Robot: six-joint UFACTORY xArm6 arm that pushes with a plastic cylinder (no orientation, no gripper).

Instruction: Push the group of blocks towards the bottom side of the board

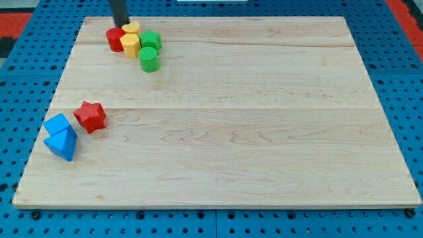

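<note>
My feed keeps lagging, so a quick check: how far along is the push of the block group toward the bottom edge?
Done: nothing visible; the group, red cylinder, two yellow blocks and two green blocks, sits near the board's top edge.
In hand: my tip is at the group's top side, placed to push down.
Left: almost the whole board length. The red star and blue blocks lie lower left, apart.

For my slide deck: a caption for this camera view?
My tip behind a red, yellow and green block cluster at the board's top-left edge.
</note>
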